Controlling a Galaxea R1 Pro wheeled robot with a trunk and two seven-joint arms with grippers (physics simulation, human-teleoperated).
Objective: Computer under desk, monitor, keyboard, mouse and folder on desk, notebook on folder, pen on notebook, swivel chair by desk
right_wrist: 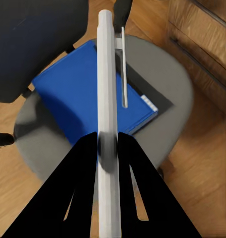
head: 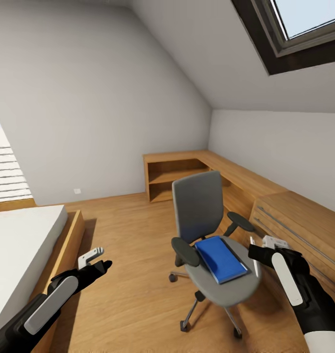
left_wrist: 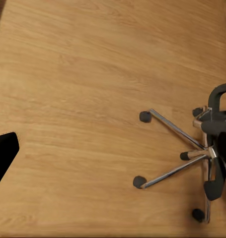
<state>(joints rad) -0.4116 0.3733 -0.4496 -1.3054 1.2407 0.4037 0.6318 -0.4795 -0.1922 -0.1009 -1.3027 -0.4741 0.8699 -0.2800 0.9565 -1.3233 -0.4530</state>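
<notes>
A grey swivel chair [head: 199, 206] stands on the wooden floor, with a blue folder [head: 220, 259] lying flat on its seat [head: 231, 289]. My right gripper [head: 258, 252] hovers at the seat's right edge, shut on a slim white pen [head: 254, 260]. In the right wrist view the pen [right_wrist: 107, 74] runs out between the black fingers [right_wrist: 83, 168] and points over the folder [right_wrist: 78, 94]. Away from the chair, my left gripper [head: 96, 260] hangs open and empty over the floor left of it. The left wrist view looks down on the chair's wheeled base [left_wrist: 192, 148].
A bed [head: 20, 245] with a wooden frame lies at the left. A wooden corner desk with shelves [head: 187, 166] runs along the far and right walls, with drawers [head: 295, 220] close behind my right arm. Open floor [head: 128, 225] lies between bed and chair.
</notes>
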